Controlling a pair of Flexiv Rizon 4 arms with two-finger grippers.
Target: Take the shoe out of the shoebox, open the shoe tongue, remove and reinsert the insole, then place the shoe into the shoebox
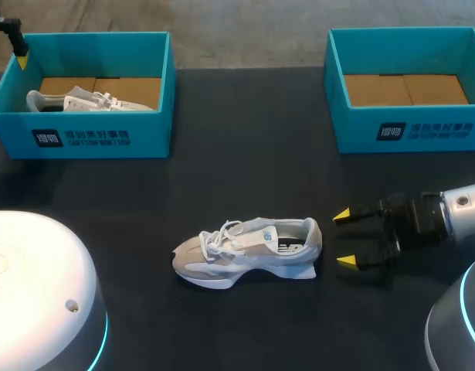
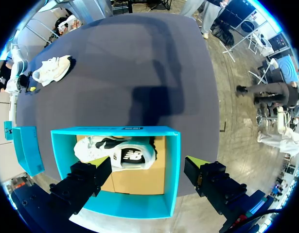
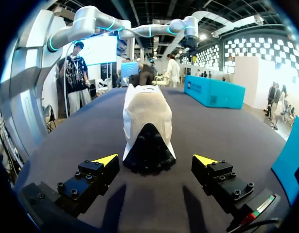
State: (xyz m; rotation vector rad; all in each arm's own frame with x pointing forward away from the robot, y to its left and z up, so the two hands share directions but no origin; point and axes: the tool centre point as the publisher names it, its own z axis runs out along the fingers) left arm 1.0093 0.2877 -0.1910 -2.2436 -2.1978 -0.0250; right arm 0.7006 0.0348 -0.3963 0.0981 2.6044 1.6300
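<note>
Dark table [image 1: 252, 174] is carrying a grey-and-white shoe [image 1: 249, 251] near its middle, outside both boxes, heel facing the right gripper [image 1: 344, 239]. That gripper is sitting just behind the heel, fingers spread apart, touching nothing. Above the left shoebox [image 2: 91, 132] the left gripper [image 2: 149, 164] is hanging, fingers apart. Inside that box a second shoe [image 2: 125, 153] is lying. At the table's far right corner the right shoebox [image 1: 407, 130] is standing.

A robotics test station: a dark worktop [image 1: 245, 178] is flanked by the white left arm [image 1: 36, 286] and right arm [image 1: 465, 205], both with glowing blue rings. A teal shoebox [image 1: 90, 137] and a matching shoebox [image 1: 422, 131] are set out on it.
</note>
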